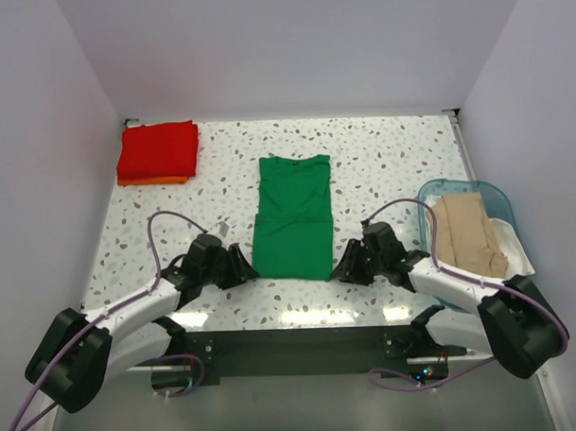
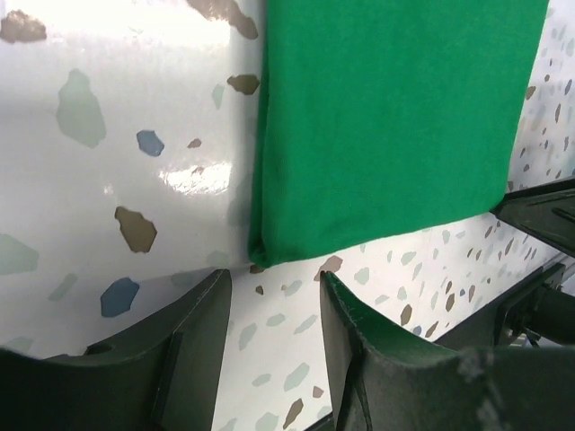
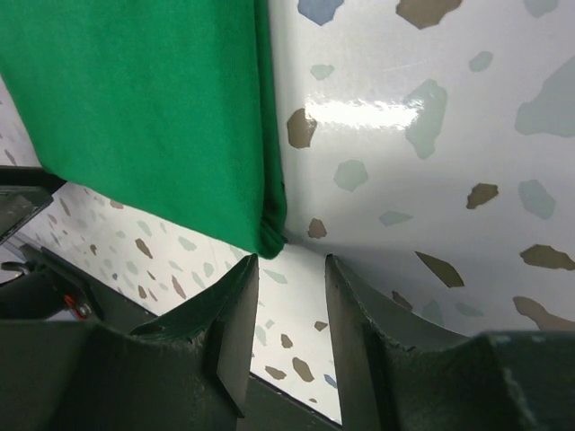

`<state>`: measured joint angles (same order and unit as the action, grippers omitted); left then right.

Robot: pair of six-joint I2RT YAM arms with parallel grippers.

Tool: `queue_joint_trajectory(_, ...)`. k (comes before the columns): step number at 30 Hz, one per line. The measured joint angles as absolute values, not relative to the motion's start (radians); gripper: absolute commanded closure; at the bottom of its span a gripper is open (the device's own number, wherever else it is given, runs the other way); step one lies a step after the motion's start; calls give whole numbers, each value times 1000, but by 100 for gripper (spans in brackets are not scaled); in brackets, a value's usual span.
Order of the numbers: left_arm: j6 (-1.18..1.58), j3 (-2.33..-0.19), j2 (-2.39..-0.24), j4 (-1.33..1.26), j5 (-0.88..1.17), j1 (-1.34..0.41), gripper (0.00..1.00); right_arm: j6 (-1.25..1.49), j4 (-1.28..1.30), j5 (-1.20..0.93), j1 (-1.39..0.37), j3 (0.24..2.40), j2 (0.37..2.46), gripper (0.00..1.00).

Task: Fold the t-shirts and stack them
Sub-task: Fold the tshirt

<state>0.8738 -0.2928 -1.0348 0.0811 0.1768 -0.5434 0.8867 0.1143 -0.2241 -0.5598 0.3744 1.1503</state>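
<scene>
Seen from above, your left gripper (image 1: 241, 267) and right gripper (image 1: 345, 267) are flanking the near hem of the green t-shirt (image 1: 292, 218), which is lying mid-table (image 1: 381, 155). The red t-shirt (image 1: 157, 150) is sitting at 11 o'clock.

Left wrist: the jaws are standing slightly apart and empty, with the shirt's corner at 12 o'clock.

Right wrist: the jaws are likewise parted, gripping nothing, with the corner at 12 o'clock.

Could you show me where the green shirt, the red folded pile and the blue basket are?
green shirt (image 1: 291, 230): top view, on the middle of its folded body.
red folded pile (image 1: 157, 150): top view, on the centre of its top layer.
blue basket (image 1: 452, 182): top view, on its far rim.
</scene>
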Motion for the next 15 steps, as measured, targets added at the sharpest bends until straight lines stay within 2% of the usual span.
queue_joint_trajectory(15,913,-255,-1134,-120,206,-543,70,920,-20,-265,-560,371,1232,63)
